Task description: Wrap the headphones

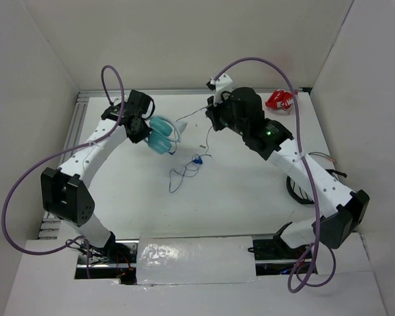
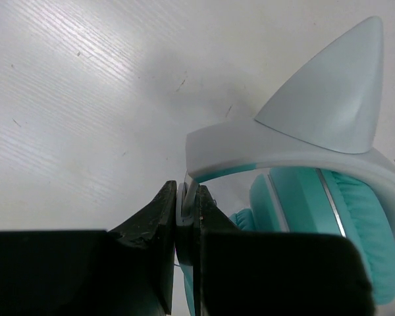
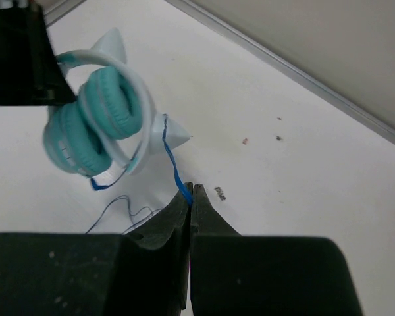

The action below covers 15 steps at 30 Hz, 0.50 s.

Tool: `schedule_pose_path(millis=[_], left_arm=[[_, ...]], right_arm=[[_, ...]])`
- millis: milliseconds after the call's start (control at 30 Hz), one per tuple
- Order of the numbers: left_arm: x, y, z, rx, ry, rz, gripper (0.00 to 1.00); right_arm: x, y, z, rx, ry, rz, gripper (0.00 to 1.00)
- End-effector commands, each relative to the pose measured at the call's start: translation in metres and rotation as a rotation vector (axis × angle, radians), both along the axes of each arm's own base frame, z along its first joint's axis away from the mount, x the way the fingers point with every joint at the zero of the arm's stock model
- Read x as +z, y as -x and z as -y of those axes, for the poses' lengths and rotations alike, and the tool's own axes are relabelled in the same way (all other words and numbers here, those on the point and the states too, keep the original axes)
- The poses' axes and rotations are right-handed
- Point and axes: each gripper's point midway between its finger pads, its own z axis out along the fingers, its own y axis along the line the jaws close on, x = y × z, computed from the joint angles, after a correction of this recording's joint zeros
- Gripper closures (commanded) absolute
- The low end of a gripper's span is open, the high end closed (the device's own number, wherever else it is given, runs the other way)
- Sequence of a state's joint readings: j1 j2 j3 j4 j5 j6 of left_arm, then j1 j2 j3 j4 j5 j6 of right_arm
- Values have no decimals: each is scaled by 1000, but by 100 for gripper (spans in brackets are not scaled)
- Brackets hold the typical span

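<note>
The headphones are at the far left part of the table, just beside the left gripper. This gripper is closed tight on the thin white headband, at its lower end, and both fingers press on it from the two sides. One pointed white cat ear stands on the headband, above the teal ear cup. In the right wrist view the two ear cups are close together, face to face, and the headband curves around them. The headphones do not touch the table but hang above it.

The right gripper is to the right of the headphones, near the far middle of the table. Its fingers are closed on the thin blue cable, which goes up from the fingertips to the headphones, close past the second cat ear. The rest of the cable lies in loose loops on the table, nearer than the headphones, and the blue plug rests there, near the middle.

A small red-and-white object lies at the far right corner. A black coil of cable lies at the right side, partly hidden under the right arm.
</note>
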State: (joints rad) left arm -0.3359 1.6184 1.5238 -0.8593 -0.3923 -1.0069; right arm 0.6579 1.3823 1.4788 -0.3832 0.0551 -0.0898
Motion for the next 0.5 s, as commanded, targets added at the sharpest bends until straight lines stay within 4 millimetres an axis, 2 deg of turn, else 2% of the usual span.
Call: schedule_pose_path(millis=[0,100,167,267,400,433,467], left_arm=[[24,-18,-3,98,34,63,100],[22,-27,1,136,81,39,100],[24,-34,10,129,135,36,100],[25,-44,21,104,209,45,100],[37,-52,36,0,311,99,100],[42,-48,46,-67,367,99,100],[49,-53,45,-95,397,155,100]], right_arm=[[18,31,-30,198,-39,50,100],[10,64,-61,379,-55,17,100],[-1,94,-89,547,-70,-16,100],[-21,117,-113,660,-73,-64,100],[-57,122,-128,671,-81,-123,95],[-79,122,-129,666,-62,-160,93],[-83,119,-132,659,-82,-148,93]])
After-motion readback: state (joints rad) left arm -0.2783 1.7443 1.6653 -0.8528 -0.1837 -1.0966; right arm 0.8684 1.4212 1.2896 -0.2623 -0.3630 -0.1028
